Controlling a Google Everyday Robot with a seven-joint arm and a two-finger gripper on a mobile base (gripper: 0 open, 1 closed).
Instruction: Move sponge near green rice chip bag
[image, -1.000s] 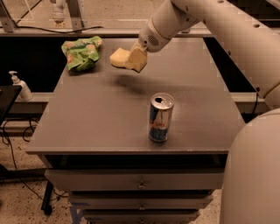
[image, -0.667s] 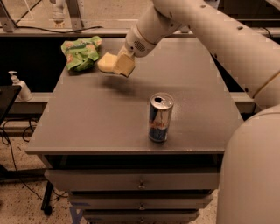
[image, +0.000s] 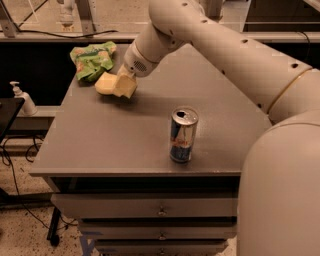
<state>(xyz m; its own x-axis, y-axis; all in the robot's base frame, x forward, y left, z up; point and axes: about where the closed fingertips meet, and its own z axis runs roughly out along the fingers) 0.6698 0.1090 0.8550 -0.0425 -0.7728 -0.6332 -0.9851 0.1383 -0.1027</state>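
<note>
Claw (image: 122, 87): seen clamped on sponge (image: 106, 83), held just beside green rice chip bag (image: 92, 59), far-left area of desk (image: 100, 145). Can (image: 183, 135): stood upright, well apart.

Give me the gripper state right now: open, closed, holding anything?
Gripper: closed on the sponge, low over the far left of the table, just beside the green rice chip bag.

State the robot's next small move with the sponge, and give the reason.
Probably set it down and let go: the gripper, shut on the sponge, sits low over the table, just beside the green rice chip bag and far from the can.
</note>
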